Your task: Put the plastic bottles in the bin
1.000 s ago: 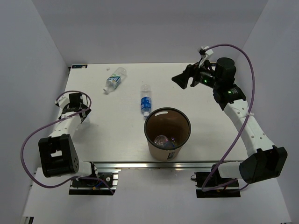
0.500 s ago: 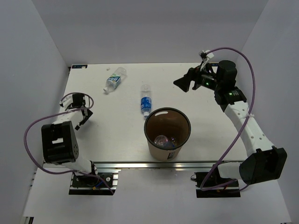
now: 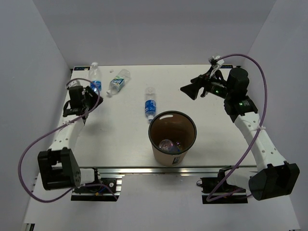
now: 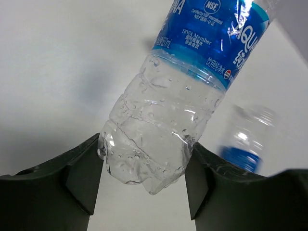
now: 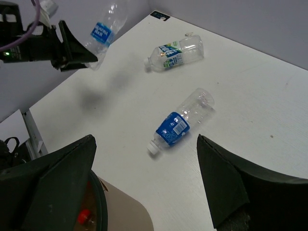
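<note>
Left gripper clamps a plastic bottle above the tabletop's far left corner.
Right gripper hangs wide open over the far right side; a second bottle lies by the far edge, a third bottle just beyond the bin.

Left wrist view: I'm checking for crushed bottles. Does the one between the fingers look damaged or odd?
Yes. The clear plastic bottle with the blue label looks dented and crumpled at its base, where the left gripper pinches it. It sits tilted, not upright. No spilled water shows.
</note>
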Controlling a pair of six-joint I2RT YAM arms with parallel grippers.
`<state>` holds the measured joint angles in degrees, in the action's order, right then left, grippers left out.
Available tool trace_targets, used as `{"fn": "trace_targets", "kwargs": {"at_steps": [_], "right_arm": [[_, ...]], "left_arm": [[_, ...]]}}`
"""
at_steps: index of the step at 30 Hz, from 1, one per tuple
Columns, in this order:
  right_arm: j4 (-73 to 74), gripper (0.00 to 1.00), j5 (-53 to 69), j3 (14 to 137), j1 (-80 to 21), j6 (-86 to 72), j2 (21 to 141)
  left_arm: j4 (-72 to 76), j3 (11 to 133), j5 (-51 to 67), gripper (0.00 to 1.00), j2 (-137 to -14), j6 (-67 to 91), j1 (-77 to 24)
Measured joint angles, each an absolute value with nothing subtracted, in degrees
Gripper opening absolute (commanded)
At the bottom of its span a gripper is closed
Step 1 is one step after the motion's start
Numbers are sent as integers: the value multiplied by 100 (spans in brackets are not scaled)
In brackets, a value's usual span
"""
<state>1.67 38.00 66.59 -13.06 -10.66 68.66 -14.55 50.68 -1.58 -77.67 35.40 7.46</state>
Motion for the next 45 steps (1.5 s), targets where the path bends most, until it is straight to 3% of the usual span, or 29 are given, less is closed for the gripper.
{"fn": "trace_targets", "kwargs": {"at_steps": [8, 15, 22, 24, 29, 31, 34, 38, 40, 45], "right_arm": [[93, 90, 3896, 6493, -1288, -1116, 6799], [178, 89, 3627, 6602, -1160, -1092, 7258], [445, 89, 3179, 7172, -952, -825, 8106], [475, 89, 3022, 7303, -749, -792, 8208], [416, 89, 3024, 7459, -54, -902, 8340], [412, 89, 3079, 7459, 128, -972, 8403], [419, 89, 3192, 7459, 174, -1020, 8525], [421, 89, 3334, 7461, 141, -1013, 8602], [471, 89, 3413, 7540, 126, -976, 8637], [725, 89, 3597, 7996, 126, -725, 8838]], "left_arm": [[-622, 5631, 1341, 26, -6495, 3020, -1555], [-449, 6427, 1907, 33, -6897, 2563, -3638], [-486, 6125, 2318, 48, -7004, 2320, -4230], [-427, 5728, 2397, 60, -6696, 2362, -4248], [-47, 5172, 2875, 43, -6055, 2499, -4429], [169, 5181, 3162, 43, -5975, 2508, -4512], [115, 5382, 3354, 48, -5981, 2421, -4663], [-115, 5607, 3345, 67, -6042, 2272, -4805], [-285, 5583, 3260, 98, -6027, 2226, -4821], [-635, 5452, 2926, 98, -5911, 2228, -4816]]}}
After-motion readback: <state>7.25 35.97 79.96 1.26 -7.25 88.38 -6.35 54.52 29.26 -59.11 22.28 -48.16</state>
